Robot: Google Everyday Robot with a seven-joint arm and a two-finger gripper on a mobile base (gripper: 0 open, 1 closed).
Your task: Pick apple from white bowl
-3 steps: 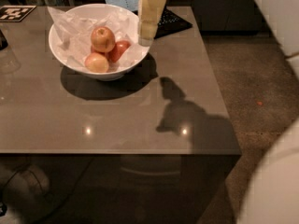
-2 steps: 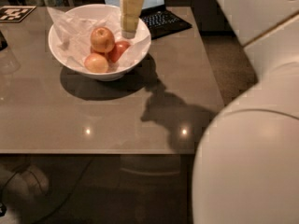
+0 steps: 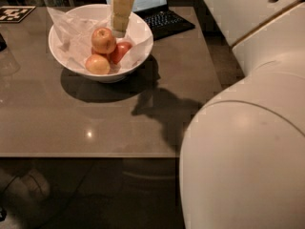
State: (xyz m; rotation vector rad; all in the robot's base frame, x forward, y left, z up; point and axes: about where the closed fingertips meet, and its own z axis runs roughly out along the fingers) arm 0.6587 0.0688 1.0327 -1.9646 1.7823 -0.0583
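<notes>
The white bowl (image 3: 138, 49) stands at the back left of the grey table, lined with crinkled white paper. The apple (image 3: 103, 40), golden-yellow with an orange-red blush, lies on top of the fruit in it. A paler yellow-orange apple (image 3: 97, 64) lies in front of it and a deeper red apple (image 3: 121, 50) to its right. My gripper (image 3: 119, 30) hangs down over the bowl, its tip just right of the apple's top and close above the fruit.
An open laptop (image 3: 162, 18) sits behind the bowl at the table's back edge. A black-and-white marker tag (image 3: 14, 13) lies at the back left. My large white arm (image 3: 248, 137) fills the right side. The table's front edge (image 3: 86, 154) runs across the lower middle.
My gripper has moved left from beside the bowl's right rim to over the fruit. The arm's body has swung into the right of the view.
</notes>
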